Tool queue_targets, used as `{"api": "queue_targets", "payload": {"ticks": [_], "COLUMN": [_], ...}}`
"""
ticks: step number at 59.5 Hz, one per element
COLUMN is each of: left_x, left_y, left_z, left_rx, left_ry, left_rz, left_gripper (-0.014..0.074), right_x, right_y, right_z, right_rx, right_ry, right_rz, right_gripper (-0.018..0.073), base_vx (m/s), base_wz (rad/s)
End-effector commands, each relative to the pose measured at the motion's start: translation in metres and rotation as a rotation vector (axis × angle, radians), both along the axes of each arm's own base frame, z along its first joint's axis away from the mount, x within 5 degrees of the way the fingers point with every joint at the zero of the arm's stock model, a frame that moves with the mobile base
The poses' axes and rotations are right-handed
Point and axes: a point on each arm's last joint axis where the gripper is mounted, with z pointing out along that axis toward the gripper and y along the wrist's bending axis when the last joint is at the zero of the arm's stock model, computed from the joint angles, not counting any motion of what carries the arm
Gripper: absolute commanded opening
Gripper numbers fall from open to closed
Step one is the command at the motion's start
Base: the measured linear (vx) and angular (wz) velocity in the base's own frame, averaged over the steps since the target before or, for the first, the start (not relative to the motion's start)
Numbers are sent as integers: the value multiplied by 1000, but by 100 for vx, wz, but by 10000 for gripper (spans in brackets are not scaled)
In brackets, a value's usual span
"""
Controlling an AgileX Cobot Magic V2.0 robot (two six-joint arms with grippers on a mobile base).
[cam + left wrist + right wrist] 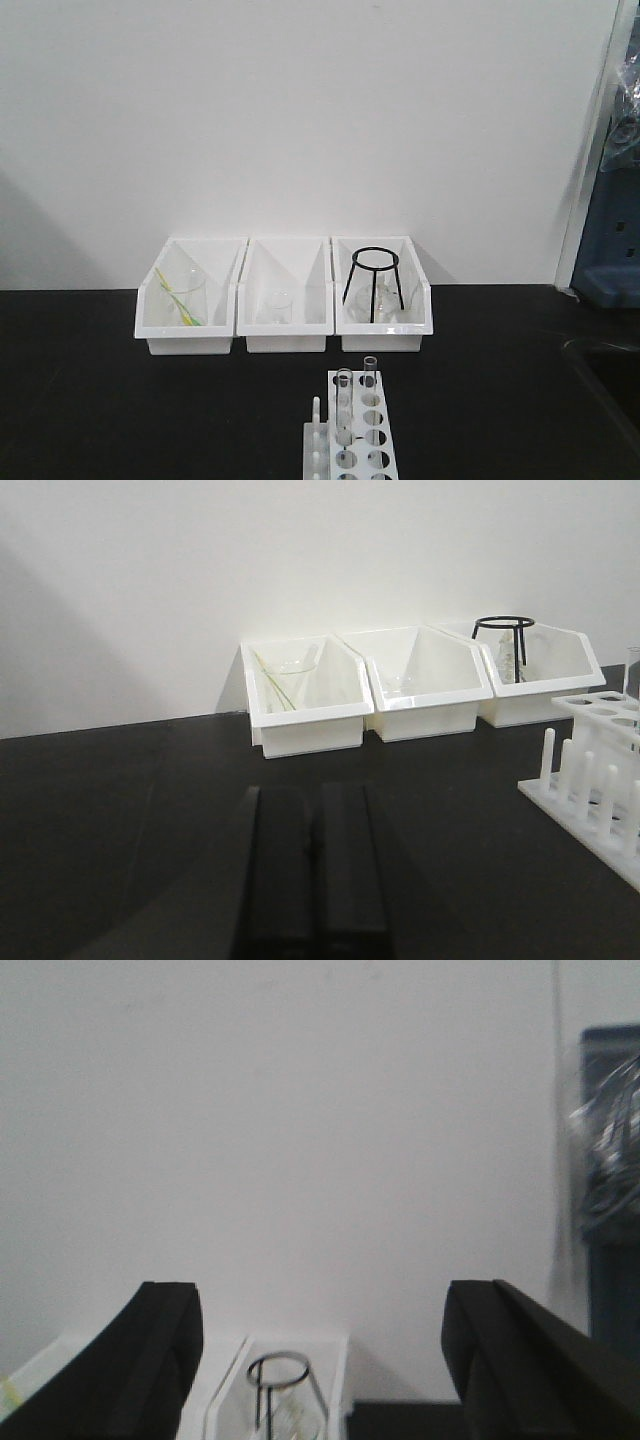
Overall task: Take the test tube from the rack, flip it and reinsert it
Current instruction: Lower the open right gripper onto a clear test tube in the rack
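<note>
The white rack (362,440) stands at the front middle of the black table, pegs along its left side. Two clear test tubes stand upright in its far holes, one on the left (344,392) and one on the right (370,372). Neither gripper shows in the front view. In the left wrist view my left gripper (312,798) is shut and empty, low over the table, with the rack (592,780) well off to its right. A tube edge (634,675) shows at the frame's right border. My right gripper (320,1300) is wide open and empty, raised and facing the wall.
Three white open-front bins stand in a row at the wall. The left bin (190,330) holds a beaker, the middle bin (285,330) a small beaker, and the right bin (385,330) a black ring stand and flask. A blue object (612,240) stands at the far right.
</note>
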Motion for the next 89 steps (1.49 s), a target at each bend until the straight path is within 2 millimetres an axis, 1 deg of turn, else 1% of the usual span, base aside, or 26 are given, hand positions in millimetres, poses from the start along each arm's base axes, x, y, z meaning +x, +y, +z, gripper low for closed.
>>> {"api": "queue_targets", "payload": {"ticks": [1,5,9,14,19,26,32,37,45,55,63,67,70,74,77,80,87,89], "left_x": [-1,-1,-1,-1,-1,-1,-1,-1,-1,-1,-1,-1,-1,-1,-1,-1,-1,-1], "left_y": [0,0,0,0,0,0,0,0,0,0,0,0,0,0,0,0,0,0], "left_z": [10,10,10,10,10,10,10,10,10,10,10,10,10,10,10,10,10,10], "left_rx": [-12,-12,-12,-12,-12,-12,-12,-12,-12,-12,-12,-12,-12,-12,-12,-12,-12,-12], "left_ry": [-94,-94,-94,-94,-94,-94,-94,-94,-94,-94,-94,-94,-94,-94,-94,-94,-94,-94], "left_rz": [0,0,0,0,0,0,0,0,0,0,0,0,0,0,0,0,0,0], "left_gripper": [-6,-6,-6,-6,-6,-6,-6,-6,-6,-6,-6,-6,-6,-6,-6,-6,-6,-6], "right_x": [15,26,29,31,35,50,62,73,94,119,132,136,138,139,139,139,140,140], "right_y": [22,41,58,78,93,110,118,127,141,154,160,163,163,164,164,163,163,163], "right_z": [-17,-47,-76,-107,-128,-155,-168,-175,-182,-190,-196,-198,-199,-198,-198,-198,-198,-199], "right_rx": [-27,-56,-92,-128,-128,-125,-127,-143,-159,-108,-102,-95,-85,-71,-67,-66,-70,-72], "right_ry": [-16,24,19,1,-17,14,27,28,18,37,42,46,48,51,50,51,59,63], "right_rz": [93,166,243,338,404,450,468,495,526,533,532,533,531,531,527,525,525,524], "right_gripper": [538,538,538,538,538,538,538,538,538,538,538,524,494,409,322,209,-19,-17], "base_vx": [0,0,0,0,0,0,0,0,0,0,0,0,0,0,0,0,0,0], "base_wz": [0,0,0,0,0,0,0,0,0,0,0,0,0,0,0,0,0,0]}}
